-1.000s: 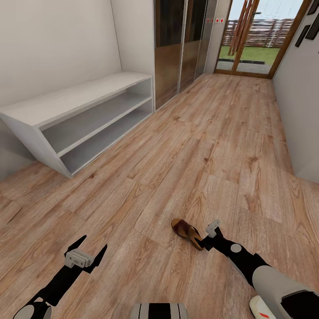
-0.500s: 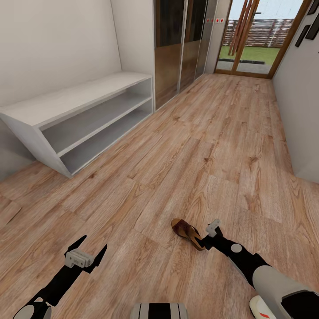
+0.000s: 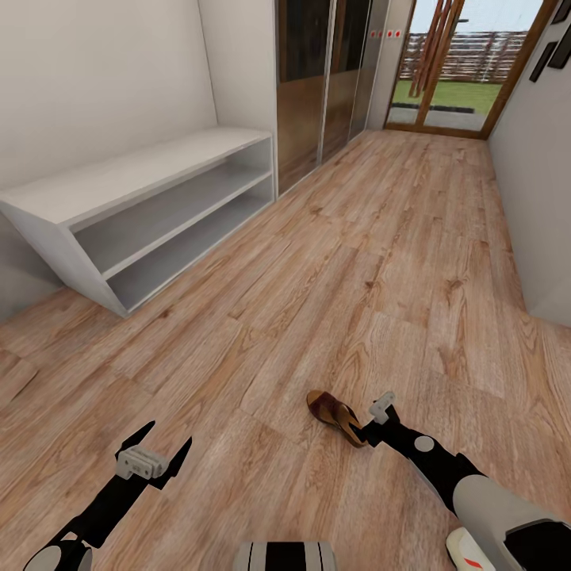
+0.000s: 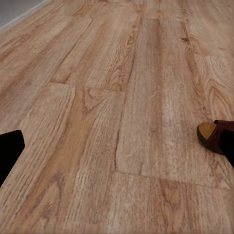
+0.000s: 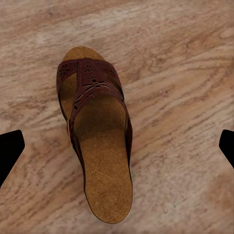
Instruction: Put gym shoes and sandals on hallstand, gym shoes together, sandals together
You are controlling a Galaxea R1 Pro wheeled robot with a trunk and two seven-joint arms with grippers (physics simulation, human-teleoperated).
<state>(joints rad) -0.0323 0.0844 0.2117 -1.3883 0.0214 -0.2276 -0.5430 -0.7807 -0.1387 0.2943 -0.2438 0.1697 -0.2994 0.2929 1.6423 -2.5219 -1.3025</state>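
Observation:
One dark brown sandal (image 3: 335, 415) with a tan footbed lies on the corridor floor (image 3: 373, 262), close in front of me. My right gripper (image 3: 371, 420) hovers at its heel end, open, and touches nothing. In the right wrist view the sandal (image 5: 97, 141) lies lengthwise between the wide-apart fingertips (image 5: 10, 148). My left gripper (image 3: 170, 433) hangs open over bare planks to the left, and its wrist view catches the sandal's toe (image 4: 210, 136). A white gym shoe (image 3: 464, 551) with a red patch peeks out under my right arm. The grey hallstand (image 3: 135, 178) stands against the left wall with nothing on it.
Dark wooden sliding doors (image 3: 325, 79) follow the hallstand along the left wall. A glass door (image 3: 452, 71) closes the far end of the corridor. A white wall (image 3: 539, 198) bounds the right side. Wide floor lies between me and the hallstand.

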